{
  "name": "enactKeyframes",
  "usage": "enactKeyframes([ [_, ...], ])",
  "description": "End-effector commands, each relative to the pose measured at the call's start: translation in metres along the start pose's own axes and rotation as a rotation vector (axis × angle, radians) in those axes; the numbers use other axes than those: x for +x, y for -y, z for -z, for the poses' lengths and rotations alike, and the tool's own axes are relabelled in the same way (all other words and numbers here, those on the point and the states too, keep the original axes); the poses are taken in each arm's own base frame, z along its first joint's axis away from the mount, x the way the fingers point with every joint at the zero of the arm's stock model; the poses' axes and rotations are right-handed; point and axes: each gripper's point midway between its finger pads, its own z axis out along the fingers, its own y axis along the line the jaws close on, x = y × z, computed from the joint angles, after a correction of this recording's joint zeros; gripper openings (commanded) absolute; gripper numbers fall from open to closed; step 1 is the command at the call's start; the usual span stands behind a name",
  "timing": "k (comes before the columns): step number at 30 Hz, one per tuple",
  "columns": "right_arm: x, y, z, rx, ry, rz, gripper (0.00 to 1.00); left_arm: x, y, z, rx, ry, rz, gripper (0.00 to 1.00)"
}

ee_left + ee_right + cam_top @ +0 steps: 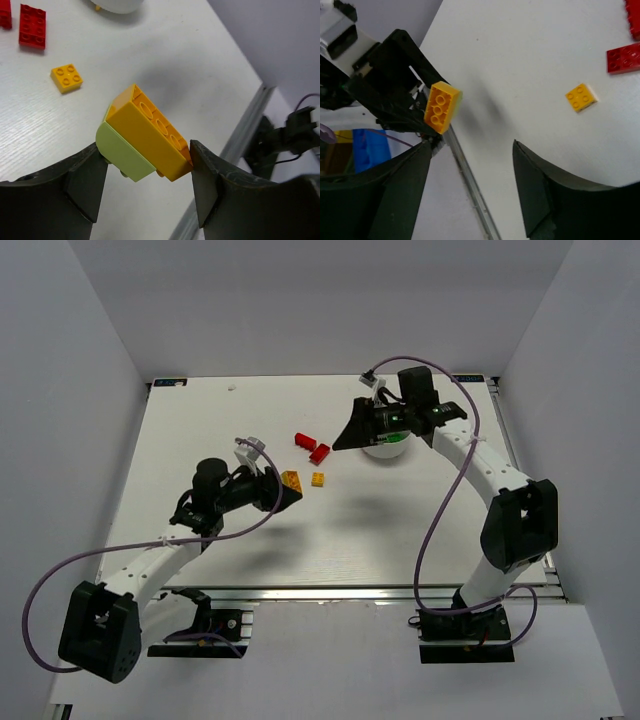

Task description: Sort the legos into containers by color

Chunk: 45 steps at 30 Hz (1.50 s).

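The legos lie scattered across the middle of the white table [200,420], and one of them, a long orange brick [150,132], sits pinched in the left claw [147,155]. Seen from the left wrist, the brick lies slantwise across the gap between the two dark fingers, hollow underside facing up and away. A pale green piece [122,152] is stuck against its lower side. One finger presses on the green piece, the other on the orange end. The brick looks lifted off the table, its shadow falling on the surface beyond it. Just past the claw's tip, a small orange square [318,479] lies flat on the table, near the held brick but not touching it. Farther on, two red bricks [320,453] lie close together, between the left claw and the white dish [378,451]. The dish stands on the far right part of the table, and something green [395,439] shows inside it; which compartment it is in I cannot tell. The right claw [345,437] hangs just beside the dish on its left, jaws spread wide with nothing between them. Its own camera looks across at the orange brick in the other claw, well apart from it.
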Motion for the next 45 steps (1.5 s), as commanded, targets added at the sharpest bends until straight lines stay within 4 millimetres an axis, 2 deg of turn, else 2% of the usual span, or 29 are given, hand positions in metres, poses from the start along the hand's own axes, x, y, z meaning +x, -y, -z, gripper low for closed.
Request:
enactKeyframes([
  [1, -0.002, -0.027, -0.003, -0.03, -0.014, -0.073, 0.74, -0.01, 0.0, 0.002, -0.036, 0.059, -0.233, 0.21],
  [3, 0.005, -0.029, -0.006, -0.018, -0.032, -0.094, 0.83, -0.01, 0.006, 0.001, -0.029, 0.055, -0.309, 0.21],
  [6, 0.02, -0.04, -0.015, -0.031, -0.062, -0.119, 0.89, -0.005, 0.006, -0.003, -0.04, 0.012, -0.365, 0.21],
  [7, 0.029, -0.048, -0.021, -0.042, -0.082, -0.123, 0.89, -0.005, 0.005, -0.005, -0.045, 0.001, -0.375, 0.21],
  [11, 0.037, -0.058, -0.034, 0.003, -0.076, -0.099, 0.89, -0.005, 0.008, -0.014, -0.065, -0.025, -0.43, 0.21],
  [20, 0.043, -0.046, -0.052, 0.127, -0.079, -0.07, 0.88, -0.005, 0.012, -0.028, -0.071, -0.025, -0.422, 0.21],
  [23, 0.043, -0.036, -0.056, 0.183, -0.075, -0.055, 0.86, -0.004, 0.015, -0.03, -0.067, -0.022, -0.423, 0.21],
  [27, 0.046, -0.033, -0.06, 0.189, -0.084, -0.057, 0.84, -0.008, 0.019, -0.031, -0.063, -0.009, -0.422, 0.21],
  [40, 0.055, -0.035, -0.079, 0.169, -0.12, -0.049, 0.69, -0.01, 0.025, -0.033, -0.048, 0.014, -0.408, 0.22],
  [43, 0.056, -0.035, -0.081, 0.164, -0.123, -0.054, 0.62, -0.009, 0.025, -0.033, -0.046, 0.015, -0.406, 0.22],
  [45, 0.055, -0.035, -0.081, 0.16, -0.121, -0.05, 0.53, -0.008, 0.026, -0.034, -0.045, 0.015, -0.407, 0.22],
])
